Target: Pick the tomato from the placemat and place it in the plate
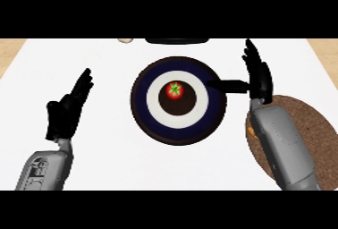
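1. Black left hand [68,109] at the left of the white desk [119,161], fingers straight, holding nothing.
2. Red tomato [175,91] lies in the middle of the dark-rimmed plate [145,112].
3. Right hand [259,78], fingers straight and empty, just beside the plate's right rim; brown placemat [317,129] under its forearm.

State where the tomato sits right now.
In the head view, the tomato lies at the middle of the plate, left of the open right hand and the placemat.
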